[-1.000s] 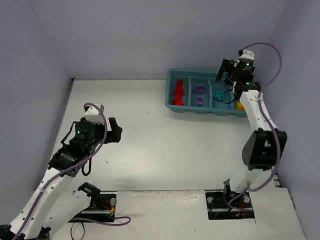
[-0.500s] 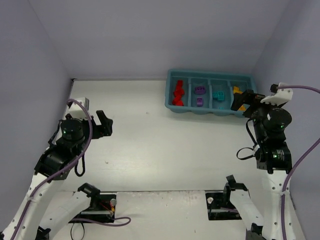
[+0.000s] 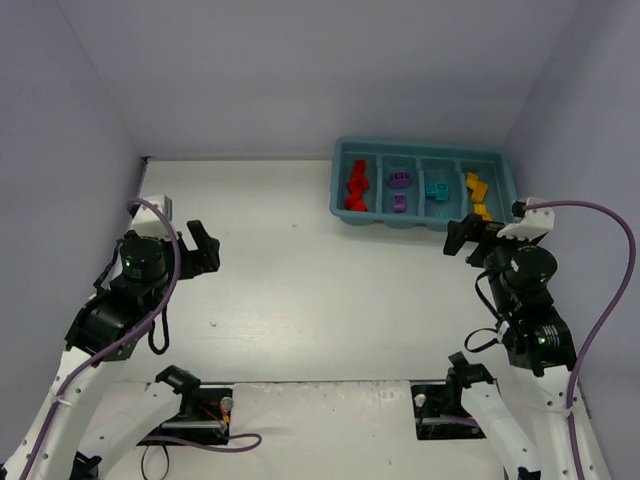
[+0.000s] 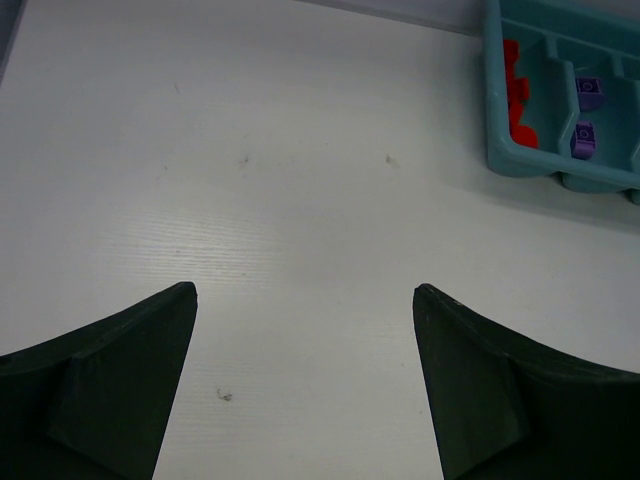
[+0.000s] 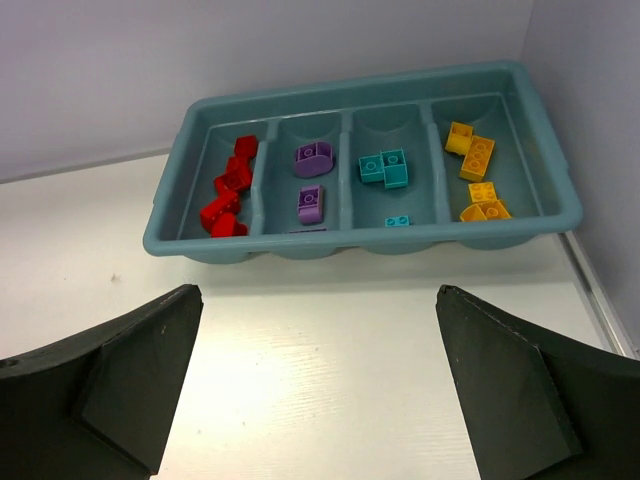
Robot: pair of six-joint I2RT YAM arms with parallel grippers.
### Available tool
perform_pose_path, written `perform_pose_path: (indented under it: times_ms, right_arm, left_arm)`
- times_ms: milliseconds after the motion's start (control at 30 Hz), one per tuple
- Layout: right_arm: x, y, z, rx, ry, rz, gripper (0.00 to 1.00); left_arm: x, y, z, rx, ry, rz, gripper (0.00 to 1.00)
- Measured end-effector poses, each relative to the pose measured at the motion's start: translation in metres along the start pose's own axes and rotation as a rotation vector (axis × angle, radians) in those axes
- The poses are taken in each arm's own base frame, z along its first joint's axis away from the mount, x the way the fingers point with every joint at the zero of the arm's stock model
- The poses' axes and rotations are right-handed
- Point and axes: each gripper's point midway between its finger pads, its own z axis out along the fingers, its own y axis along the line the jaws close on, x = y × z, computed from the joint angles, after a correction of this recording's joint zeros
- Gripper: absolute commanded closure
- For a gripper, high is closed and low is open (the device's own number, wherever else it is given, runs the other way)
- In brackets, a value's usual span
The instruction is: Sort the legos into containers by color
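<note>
A: Biggest thing first?
B: White tabletop (image 3: 300, 290), a few dark specks (image 4: 224, 395) on it

A: Arms?
B: Left arm (image 3: 125, 300) at the left side. Its jaws spread wide over bare tabletop, nothing between them. Right arm (image 3: 525, 300) at the right side. Jaws likewise wide apart and empty, facing the tray, stopped short of its near wall

A: Tray?
B: Teal tray (image 5: 330, 245), far right of the tabletop, close to the back wall. Four compartments (image 5: 385, 130) side by side

A: Bricks?
B: All that I can see lie inside the tray. From the right wrist view, left to right: red bricks (image 5: 228, 190) heaped in the first; purple bricks (image 5: 312, 157) in the second, one rounded piece at the back, one square piece nearer; cyan bricks (image 5: 385, 167) in the third, a joined cluster plus one small piece by the near wall; yellow bricks (image 5: 470, 150) in the fourth, two groups, back and front
</note>
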Motion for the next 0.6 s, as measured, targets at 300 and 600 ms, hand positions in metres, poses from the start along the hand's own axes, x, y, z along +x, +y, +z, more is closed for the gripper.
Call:
perform_pose_path:
  times_ms: [300, 600]
  right_arm:
    - [0.002, 0.000, -0.012, 0.001, -0.017, 0.001, 0.00]
    - [0.007, -0.002, -0.012, 0.012, 0.008, -0.004, 0.00]
  left_arm:
    - [0.011, 0.004, -0.001, -0.030, 0.048, -0.033, 0.18]
    - [0.012, -0.001, -0.001, -0.013, 0.058, -0.064, 0.18]
